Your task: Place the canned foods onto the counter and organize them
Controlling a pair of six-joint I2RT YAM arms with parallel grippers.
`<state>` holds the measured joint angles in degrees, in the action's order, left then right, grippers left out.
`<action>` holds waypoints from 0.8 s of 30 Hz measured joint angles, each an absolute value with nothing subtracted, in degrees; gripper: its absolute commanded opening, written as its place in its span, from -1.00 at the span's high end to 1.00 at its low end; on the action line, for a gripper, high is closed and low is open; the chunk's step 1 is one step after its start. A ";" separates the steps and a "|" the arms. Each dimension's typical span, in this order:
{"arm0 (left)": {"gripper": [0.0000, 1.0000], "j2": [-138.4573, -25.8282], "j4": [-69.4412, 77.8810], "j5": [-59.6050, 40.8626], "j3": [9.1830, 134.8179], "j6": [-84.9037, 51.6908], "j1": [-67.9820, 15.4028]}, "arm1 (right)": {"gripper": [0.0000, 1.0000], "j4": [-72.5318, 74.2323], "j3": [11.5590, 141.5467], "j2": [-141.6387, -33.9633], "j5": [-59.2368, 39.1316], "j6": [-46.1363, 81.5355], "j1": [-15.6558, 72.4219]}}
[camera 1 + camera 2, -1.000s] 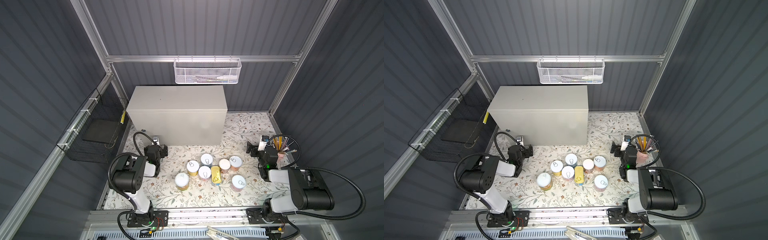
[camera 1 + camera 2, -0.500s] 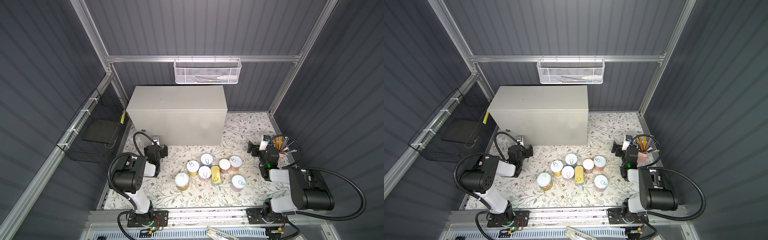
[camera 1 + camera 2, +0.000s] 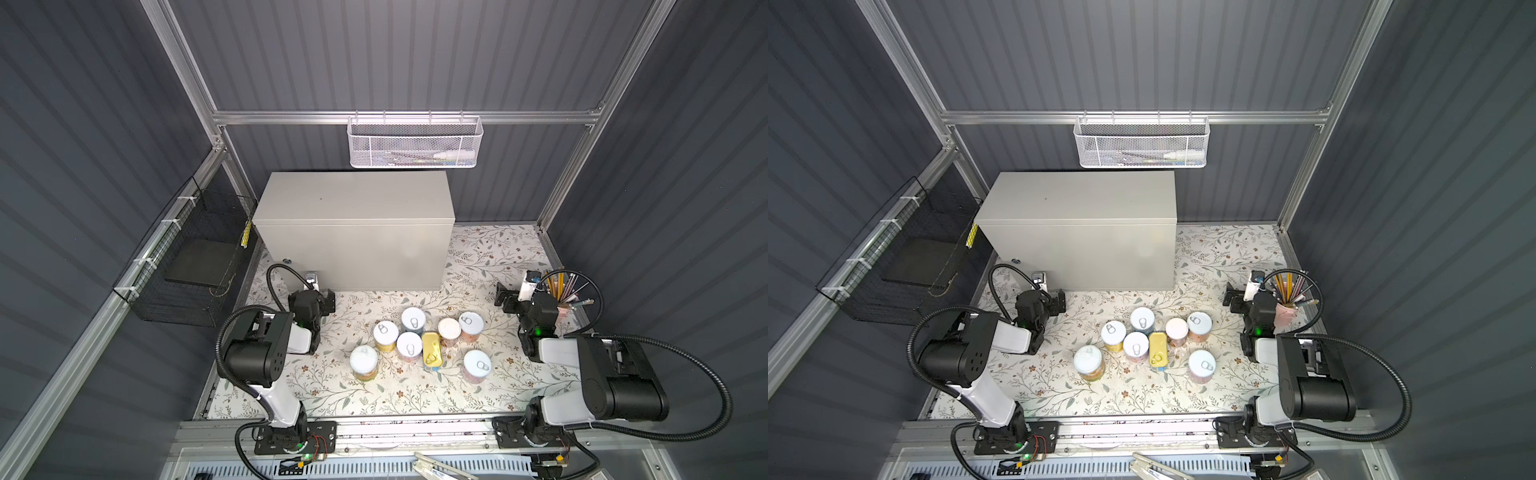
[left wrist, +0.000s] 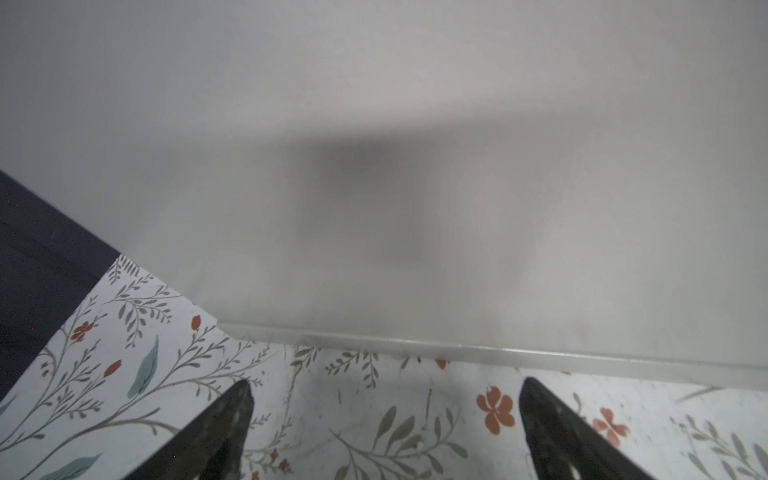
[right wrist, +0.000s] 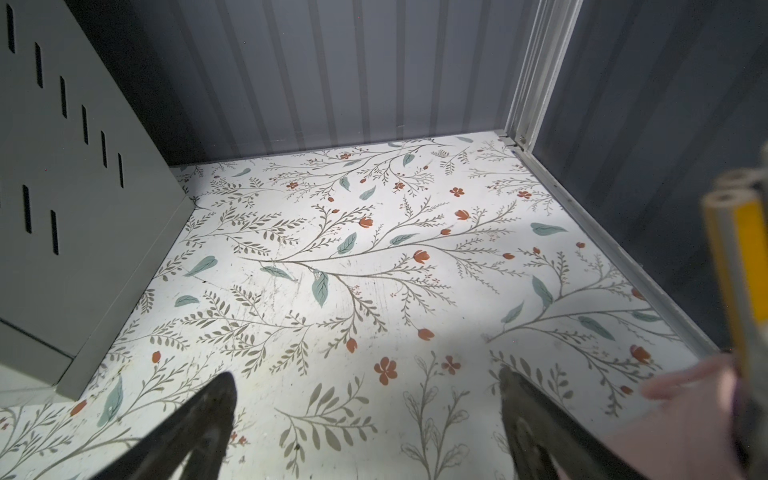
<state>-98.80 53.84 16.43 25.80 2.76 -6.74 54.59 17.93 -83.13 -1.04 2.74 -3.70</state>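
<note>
Wrist views, left fingers apart by counter edge, right fingers apart over open mat

The desk has a white top with leaves and little red flowers on it. A big grey box stands on it at the back left. Near the front middle stand seven round cans, close together, with one flat gold tin among them. A pink pencil cup stands by the right edge.
</note>
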 measured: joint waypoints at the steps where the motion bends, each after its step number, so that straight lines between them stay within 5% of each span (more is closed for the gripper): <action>1: -0.99 -98.80 53.84 16.43 25.80 2.76 -6.74 | -0.98 53.43 18.09 -82.52 -0.27 3.03 -3.70; 9: -0.99 -98.80 53.78 16.14 25.82 2.76 -6.63 | -0.98 34.54 27.33 -71.13 7.22 8.38 -3.70; 24: -0.99 -98.80 53.65 15.11 25.82 2.55 -6.17 | -0.98 6.20 33.43 -54.92 3.38 19.46 -3.36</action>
